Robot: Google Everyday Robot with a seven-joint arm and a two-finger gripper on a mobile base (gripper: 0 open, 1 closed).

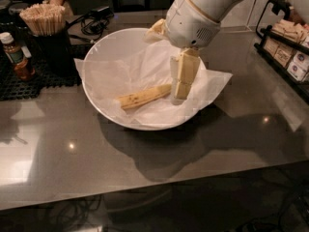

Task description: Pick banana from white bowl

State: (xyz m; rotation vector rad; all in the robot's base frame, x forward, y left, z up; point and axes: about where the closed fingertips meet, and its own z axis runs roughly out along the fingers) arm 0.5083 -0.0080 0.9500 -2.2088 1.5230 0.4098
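Observation:
The banana (pixel 142 97) lies in the white bowl (pixel 91 93) on crinkled white paper (pixel 212 83), pointing left-down to right-up. It is yellow with brown speckles. My gripper (pixel 179 94) hangs from the white wrist (pixel 193 21) and is above the bowl, over the banana's right end. The gripper covers the stem tip. I cannot tell whether it touches the banana.
The bowl stands on a glossy grey counter (pixel 145 168). At the back left are a dark cup of wooden sticks (pixel 43 21), a brown sauce bottle (pixel 14 57) on a black mat, and cables (pixel 94 21). A black rack of packets (pixel 289 47) stands at the right.

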